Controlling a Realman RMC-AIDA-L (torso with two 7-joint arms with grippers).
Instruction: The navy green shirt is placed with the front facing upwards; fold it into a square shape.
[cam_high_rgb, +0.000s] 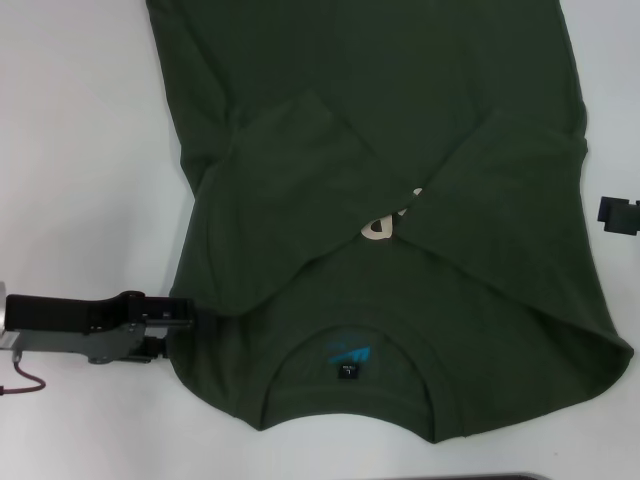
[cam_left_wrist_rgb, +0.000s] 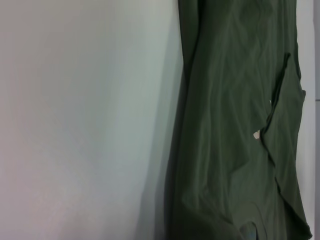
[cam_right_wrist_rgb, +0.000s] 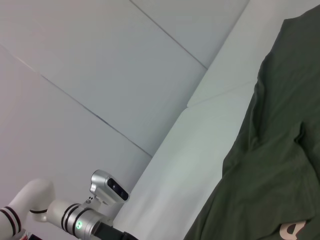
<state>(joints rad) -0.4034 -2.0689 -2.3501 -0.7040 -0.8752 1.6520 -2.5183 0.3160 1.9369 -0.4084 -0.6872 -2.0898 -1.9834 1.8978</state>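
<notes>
- Left claw (cam_high_rgb: 185, 318) is sitting low at the shirt's left edge, near the folded sleeve; its fingers stand open.
- Navy green shirt (cam_high_rgb: 400, 120) is lying flat on the white surface (cam_high_rgb: 80, 150), both sleeves folded inward, collar nearest.
- Judging it soft, light, limp cotton: grip the shoulder edge.
- Right claw (cam_high_rgb: 618, 215) is barely showing at the right edge; state open.

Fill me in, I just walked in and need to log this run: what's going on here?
A two-armed robot is folding a navy green shirt on a white table. Both sleeves are already folded in over the chest, hiding most of the cream lettering. The left end effector sits at the shirt's left edge near the collar end. The right end effector waits just off the right edge.
</notes>
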